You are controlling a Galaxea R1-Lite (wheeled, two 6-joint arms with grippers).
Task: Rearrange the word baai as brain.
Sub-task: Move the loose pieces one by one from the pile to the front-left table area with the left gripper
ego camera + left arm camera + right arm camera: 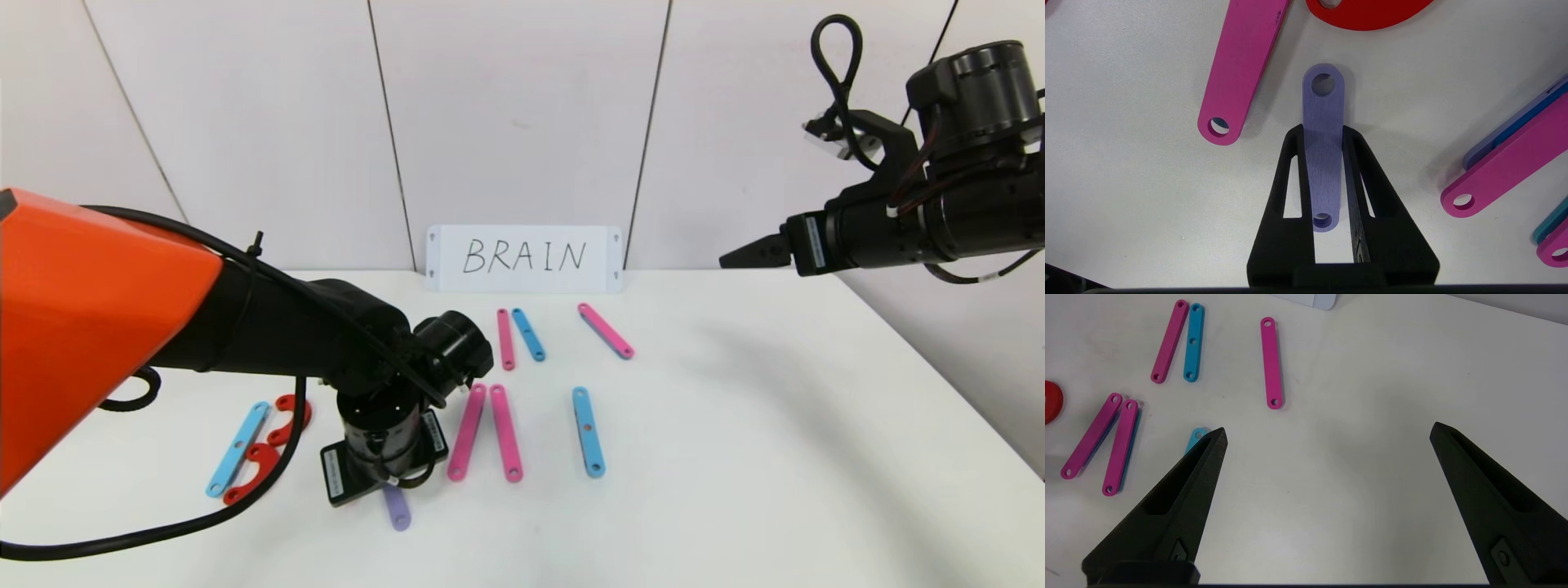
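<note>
The word's flat pieces lie on the white table (pixel 775 425). At the left a blue strip (pixel 237 449) lies beside red curves (pixel 269 445). Two pink strips (pixel 469 431) lean together in the middle, with a blue strip (pixel 588 431) to their right. My left gripper (pixel 1323 130) points down near the table's front and is shut on a short purple strip (pixel 1323 163), one finger on each long edge; the strip's end shows below the wrist in the head view (pixel 397 510). My right gripper (pixel 735 257) hangs open and empty, high at the right (pixel 1327 433).
A white card (pixel 525 257) with BRAIN handwritten stands against the back wall. In front of it lie a pink strip (pixel 506 339), a blue strip (pixel 528 335) and a slanted pink strip (pixel 606 331). A pink strip (pixel 1241 69) and a red curve (pixel 1367 14) lie close to the left gripper.
</note>
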